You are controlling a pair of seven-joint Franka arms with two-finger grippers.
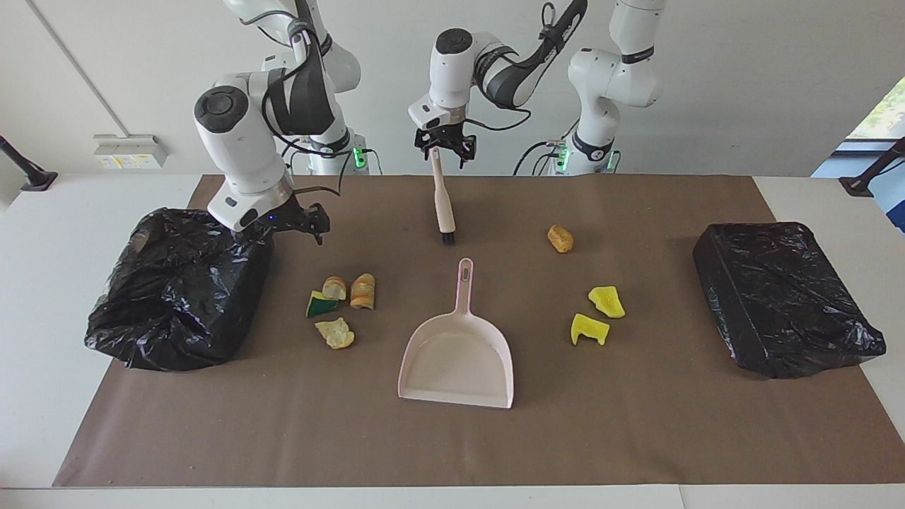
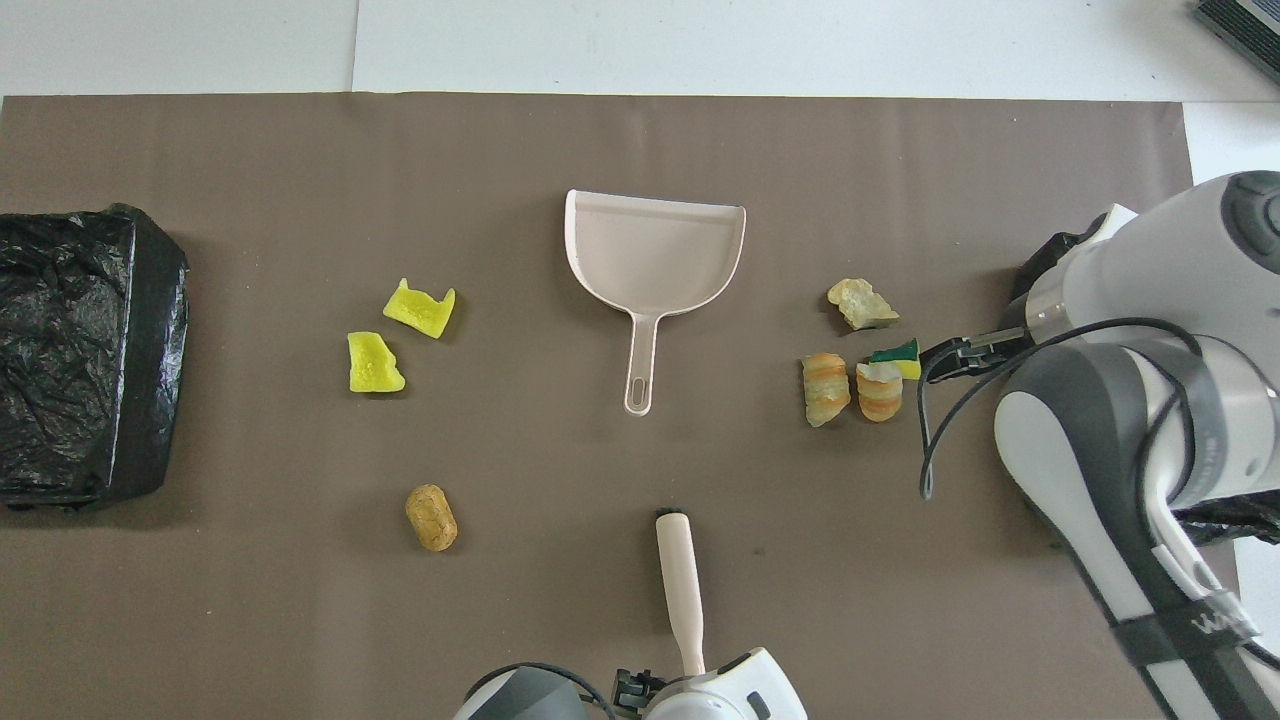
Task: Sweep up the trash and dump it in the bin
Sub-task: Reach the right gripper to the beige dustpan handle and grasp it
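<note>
Left gripper, fingers apart, hangs right over the brush handle tip: smooth beige stick w/ black bristles. Right gripper, also spread, sits over the mat beside the crinkly black bin bag. Trash: spongy striped lumps + green wedge below the right gripper; yellow foam chunks toward the left arm's end. Glossy pink dustpan between the piles.
</note>
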